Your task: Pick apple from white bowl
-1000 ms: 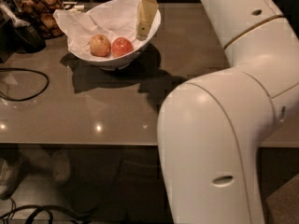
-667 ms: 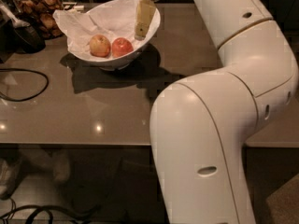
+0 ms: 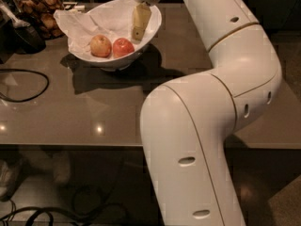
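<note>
Change since earlier frame: arm (image 3: 197, 126) elbow and big lower link have swung toward picture-left; gripper (image 3: 138, 32) still hangs over the white bowl (image 3: 141, 52), and both fruits are unmoved.
Gripper position: inside the bowl's right rim, tip still above the crumpled paper (image 3: 80, 25).
Jaw state: cannot tell, apart or together.
Apple (image 3: 123, 47): lies in the bowl, just below and picture-left of the jaws, not touched by them.
Neighbour: paler yellowish apple (image 3: 100, 45) sits against the red one, on the side away from the jaws.
Progress: approach made; grasp and lift not yet done, by my reading.
Apple looks: small, round, even reddish-orange skin, a faint sheen on top.
Support: bowl stands on the grey table (image 3: 70, 112).
</note>
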